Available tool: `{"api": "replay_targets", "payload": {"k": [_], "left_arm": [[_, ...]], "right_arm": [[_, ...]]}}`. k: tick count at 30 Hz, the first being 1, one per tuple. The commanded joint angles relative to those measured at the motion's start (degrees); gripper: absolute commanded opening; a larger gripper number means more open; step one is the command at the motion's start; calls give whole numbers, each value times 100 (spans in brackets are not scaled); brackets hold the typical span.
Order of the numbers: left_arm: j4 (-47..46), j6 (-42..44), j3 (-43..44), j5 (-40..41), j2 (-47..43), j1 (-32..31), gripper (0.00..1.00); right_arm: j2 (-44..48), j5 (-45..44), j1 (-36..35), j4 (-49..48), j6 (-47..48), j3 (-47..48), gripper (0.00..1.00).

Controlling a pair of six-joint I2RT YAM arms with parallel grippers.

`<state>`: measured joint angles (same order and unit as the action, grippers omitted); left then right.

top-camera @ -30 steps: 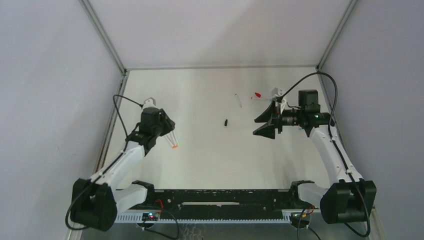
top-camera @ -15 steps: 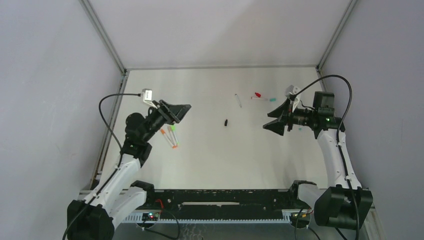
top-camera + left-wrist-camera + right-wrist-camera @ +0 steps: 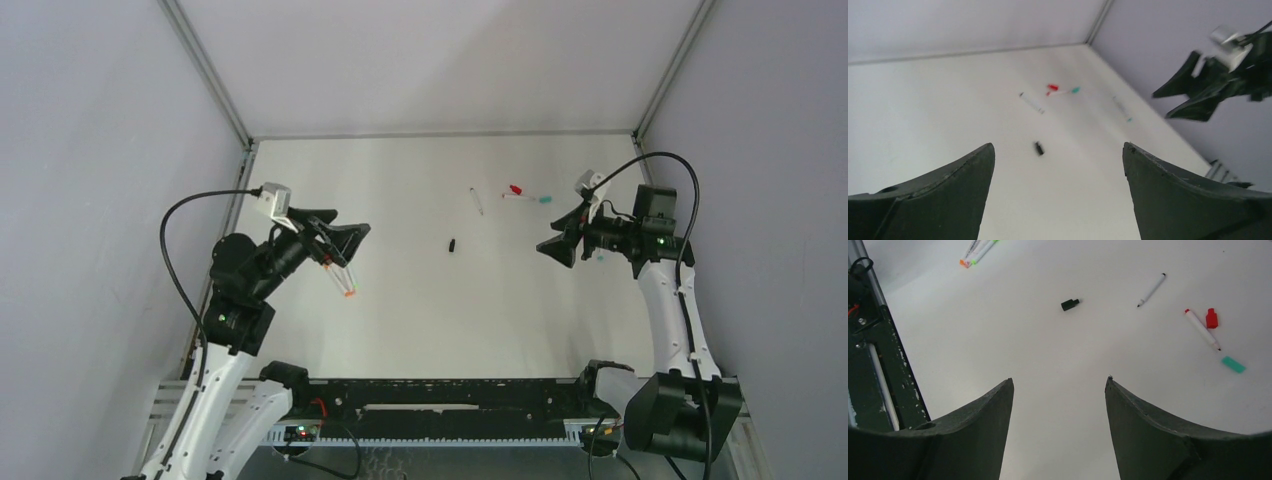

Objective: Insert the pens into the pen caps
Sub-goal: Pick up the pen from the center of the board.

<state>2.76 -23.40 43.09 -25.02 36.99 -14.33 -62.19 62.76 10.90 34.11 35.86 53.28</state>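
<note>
Three pens with orange and green ends (image 3: 343, 277) lie side by side on the left of the table, also in the right wrist view's top corner (image 3: 976, 252). My left gripper (image 3: 354, 244) (image 3: 1058, 145) hangs open and empty above them. A black cap (image 3: 452, 244) (image 3: 1038, 148) (image 3: 1070, 304) lies mid-table. Beyond it are a black-tipped pen (image 3: 477, 201) (image 3: 1151, 290), a red cap (image 3: 515, 188) (image 3: 1211, 318), a red-ended pen (image 3: 1202, 329) and a teal cap (image 3: 546, 200) (image 3: 1233, 364). A teal-tipped pen (image 3: 1122, 110) lies under my right gripper (image 3: 553, 252) (image 3: 1058, 379), which is open and empty.
Grey walls with metal corner posts (image 3: 205, 70) close in the white table on three sides. A black rail (image 3: 440, 395) (image 3: 878, 365) runs along the near edge between the arm bases. A black cable (image 3: 185, 250) loops off the left wrist.
My left gripper has risen and pulled back from the orange and green-ended pens, opening wide; all three pens stay on the table. The right gripper has drawn back to the right.
</note>
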Motion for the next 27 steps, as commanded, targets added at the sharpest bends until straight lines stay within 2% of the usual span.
{"api": "replay_targets", "payload": {"k": [1,6,14,21,27], "left_arm": [[1206,1038,114,609,-145,70,100],[1177,1107,-29,814,-241,83,100],[1393,1268,-60,1494,-352,154,100],[1433,1381,-109,1854,-519,204,100],[1416,1344,-100,1676,-455,396,100]], "right_arm": [[-156,-307,-79,188,337,313,74],[-602,-972,-504,306,296,754,74],[-1769,-2148,-1495,409,-367,1808,73],[-3155,-2878,-2163,557,-1055,2922,71],[-4508,-3570,-2518,652,-1726,4015,70]]}}
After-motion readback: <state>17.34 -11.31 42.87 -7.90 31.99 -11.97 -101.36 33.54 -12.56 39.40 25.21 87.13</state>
